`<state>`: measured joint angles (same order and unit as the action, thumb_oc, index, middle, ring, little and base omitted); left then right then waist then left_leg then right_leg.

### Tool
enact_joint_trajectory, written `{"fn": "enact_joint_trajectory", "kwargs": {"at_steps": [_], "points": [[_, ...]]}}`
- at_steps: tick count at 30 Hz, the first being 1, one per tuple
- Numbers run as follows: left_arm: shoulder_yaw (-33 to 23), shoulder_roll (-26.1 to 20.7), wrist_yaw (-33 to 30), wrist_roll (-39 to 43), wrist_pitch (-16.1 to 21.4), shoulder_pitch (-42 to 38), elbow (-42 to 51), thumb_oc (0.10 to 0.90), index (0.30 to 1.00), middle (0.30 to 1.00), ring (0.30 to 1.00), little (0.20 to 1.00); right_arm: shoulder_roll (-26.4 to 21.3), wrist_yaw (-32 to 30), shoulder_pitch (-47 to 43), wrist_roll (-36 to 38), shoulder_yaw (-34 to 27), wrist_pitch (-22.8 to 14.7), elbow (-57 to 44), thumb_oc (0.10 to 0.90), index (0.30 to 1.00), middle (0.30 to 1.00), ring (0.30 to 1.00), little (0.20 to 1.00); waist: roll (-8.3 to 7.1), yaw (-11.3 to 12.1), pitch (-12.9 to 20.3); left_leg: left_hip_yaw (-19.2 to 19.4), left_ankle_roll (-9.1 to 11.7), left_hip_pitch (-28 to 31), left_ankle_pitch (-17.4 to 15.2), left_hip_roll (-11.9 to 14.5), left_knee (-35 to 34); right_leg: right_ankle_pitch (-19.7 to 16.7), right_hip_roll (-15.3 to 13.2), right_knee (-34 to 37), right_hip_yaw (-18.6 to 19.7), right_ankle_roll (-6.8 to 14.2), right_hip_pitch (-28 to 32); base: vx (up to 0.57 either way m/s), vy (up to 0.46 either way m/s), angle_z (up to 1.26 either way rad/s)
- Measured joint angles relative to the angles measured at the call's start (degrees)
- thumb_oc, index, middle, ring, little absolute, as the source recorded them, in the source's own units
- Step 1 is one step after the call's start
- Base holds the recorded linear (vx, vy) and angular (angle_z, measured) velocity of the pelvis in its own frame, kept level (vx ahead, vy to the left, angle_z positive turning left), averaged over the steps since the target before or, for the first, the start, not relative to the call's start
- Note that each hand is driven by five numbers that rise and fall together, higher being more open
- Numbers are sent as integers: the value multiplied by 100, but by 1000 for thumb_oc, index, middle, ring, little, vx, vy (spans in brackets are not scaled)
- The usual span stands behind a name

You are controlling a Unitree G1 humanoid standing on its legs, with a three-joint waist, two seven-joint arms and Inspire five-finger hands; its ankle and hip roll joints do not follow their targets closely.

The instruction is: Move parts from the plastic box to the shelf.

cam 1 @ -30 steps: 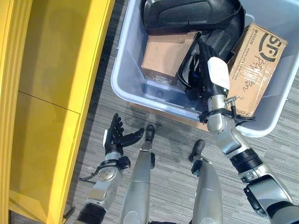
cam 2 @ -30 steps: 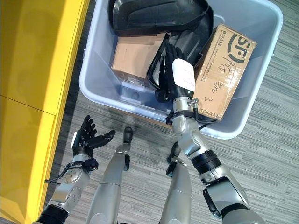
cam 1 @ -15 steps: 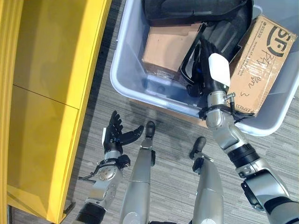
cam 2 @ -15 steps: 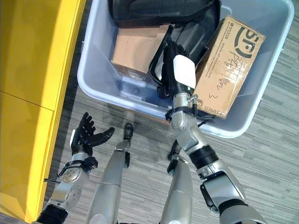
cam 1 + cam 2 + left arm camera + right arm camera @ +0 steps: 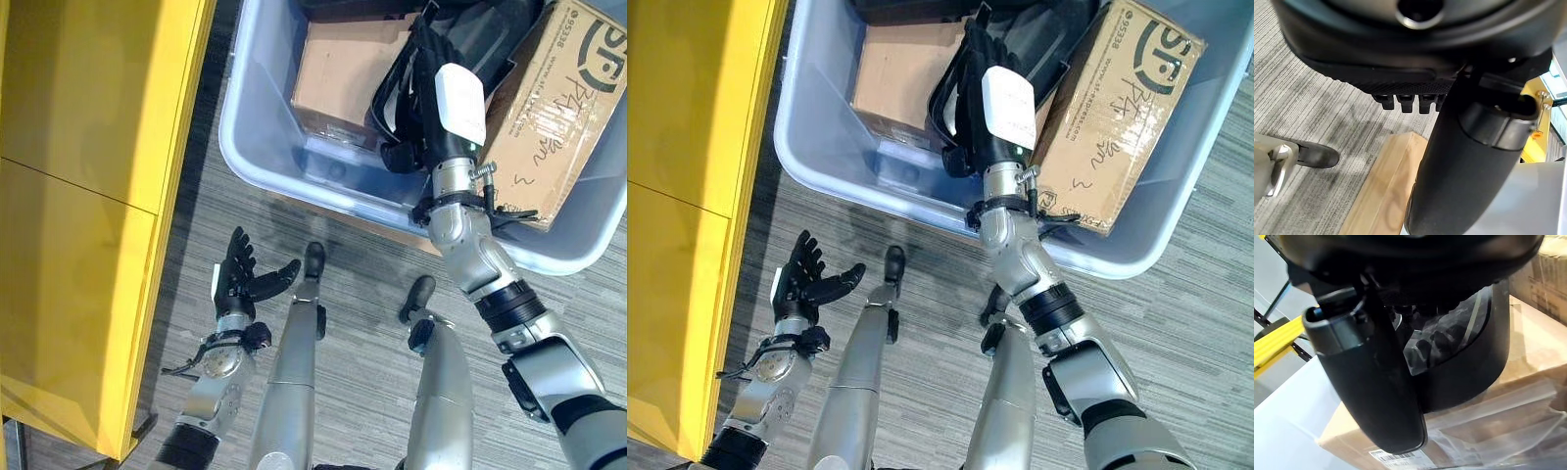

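Since one second ago the right hand (image 5: 431, 108) has reached further into the plastic box (image 5: 257, 147), its arm more extended over the near wall; the whole picture has also shifted, so the camera has moved too. The left hand (image 5: 238, 284) is unchanged: it hangs over the floor with fingers spread and straight, holding nothing.

Surface: grey striped carpet floor (image 5: 333, 392). A yellow shelf (image 5: 88, 196) stands along the robot's left side, just beside the box. A wooden block (image 5: 1386, 191) lies on the carpet under the box edge.

The box is pale grey-blue and translucent, set on the floor ahead. Inside it: a black moulded part (image 5: 955, 93) with a curved rim and glossy inner face, a flat cardboard carton (image 5: 338, 69) beneath it, and a larger printed cardboard box (image 5: 554, 108) tilted against the right wall.

Right hand fingers lie against the black part's rim; they are spread, not curled round it.
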<state>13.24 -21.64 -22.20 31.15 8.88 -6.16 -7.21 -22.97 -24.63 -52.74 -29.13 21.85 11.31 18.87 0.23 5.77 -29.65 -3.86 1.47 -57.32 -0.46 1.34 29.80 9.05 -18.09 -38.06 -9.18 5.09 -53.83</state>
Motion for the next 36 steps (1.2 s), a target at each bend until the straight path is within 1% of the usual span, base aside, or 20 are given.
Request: {"fn": "enact_joint_trajectory", "kwargs": {"at_steps": [3,5,8,9,10,12,13,14,15,17,24,31,32,33,36], "points": [[0,-5,-3,2,20,7,36,900,1000,1000,1000,1000,-1,0,-37,8,-3,-14,38,900,1000,1000,1000,1000,-8,-16,8,-3,3,-69,-2,-19,45,20,-18,-64,17,-6,-80,-1,-2,1],[3,-5,-2,3,30,2,103,900,1000,1000,1000,1000,-1,-8,-191,4,1,-118,149,900,1000,1000,1000,1000,-6,-40,9,-3,4,-184,-2,-36,94,34,-39,-122,25,-13,-201,33,-18,1],[18,-3,-3,16,30,-1,113,900,1000,1000,1000,1000,16,-157,-323,14,11,-166,293,900,1000,1000,1000,1000,-6,-36,10,6,10,-270,-31,-44,142,75,-58,-190,31,-8,-279,0,-2,2],[16,-3,-5,19,30,-5,100,900,1000,1000,1000,1000,26,-177,-328,18,13,-174,340,900,1000,1000,1000,1000,-6,-31,10,14,67,-276,13,-50,151,68,-64,-198,44,-16,-292,-68,25,0],[0,-5,-7,19,30,0,111,900,1000,1000,1000,1000,37,-204,-339,22,37,-180,360,900,1000,1000,1000,1000,-5,-36,11,20,13,-261,-58,-49,140,90,-65,-214,45,-11,-288,61,-32,0],[2,-5,-10,19,35,-6,120,900,1000,1000,1000,1000,76,-234,-340,25,63,-190,412,900,1000,1000,1000,1000,-2,-45,14,25,25,-243,-40,-46,144,102,-67,-237,54,-5,-281,32,-11,0],[3,-5,-10,19,35,-6,138,900,1000,1000,1000,1000,92,-243,-341,27,67,-192,426,525,476,476,476,476,0,-46,15,23,54,-241,-31,-49,149,111,-71,-249,56,-6,-286,0,0,0],[7,-6,-9,18,36,-11,158,900,1000,1000,1000,1000,129,-273,-349,59,66,-207,474,400,300,300,300,300,1,-49,16,17,71,-240,-42,-48,160,138,-72,-276,59,-27,-294,61,-22,3],[7,-4,-12,20,37,-21,168,900,1000,1000,1000,1000,165,-289,-365,111,75,-212,539,400,300,300,300,300,3,-51,17,5,45,-227,-74,-43,176,183,-72,-320,50,-35,-291,2,4,4],[15,-4,-11,23,37,-18,174,900,1000,1000,1000,1000,241,-411,-370,115,79,-215,653,400,300,300,300,300,6,-48,24,-5,82,-198,-76,-41,188,220,-73,-373,54,-49,-282,0,2,2],[14,-4,-50,23,37,-29,173,900,1000,1000,1000,1000,231,-744,-383,103,111,-221,719,400,300,300,300,300,13,-47,30,-7,80,-201,-77,-43,199,226,-77,-397,64,-59,-292,0,0,0],[29,-5,-110,22,36,-30,174,900,1000,1000,1000,1000,237,-816,-403,5,252,-243,900,400,300,300,300,300,14,-28,132,-2,81,-200,-76,-43,192,224,-76,-382,66,-61,-291,-10,3,0],[50,-5,-113,22,38,-42,172,900,1000,1000,1000,1000,226,-810,-395,-8,272,-242,904,400,300,300,300,300,19,-16,161,1,133,-216,-24,-47,195,204,-73,-375,65,-64,-301,0,0,0],[58,-4,-116,22,38,-26,182,900,1000,1000,1000,1000,221,-819,-376,-12,286,-242,909,400,300,300,300,300,20,-30,171,-6,83,-203,-98,-40,190,233,-75,-375,57,-34,-282,68,-44,1],[114,-4,-127,22,37,-23,181,900,1000,1000,1000,1000,223,-836,-350,-20,319,-240,912,400,300,300,300,300,19,-4,182,11,80,-169,-95,-40,173,232,-77,-372,67,-33,-263,0,0,0]]}}
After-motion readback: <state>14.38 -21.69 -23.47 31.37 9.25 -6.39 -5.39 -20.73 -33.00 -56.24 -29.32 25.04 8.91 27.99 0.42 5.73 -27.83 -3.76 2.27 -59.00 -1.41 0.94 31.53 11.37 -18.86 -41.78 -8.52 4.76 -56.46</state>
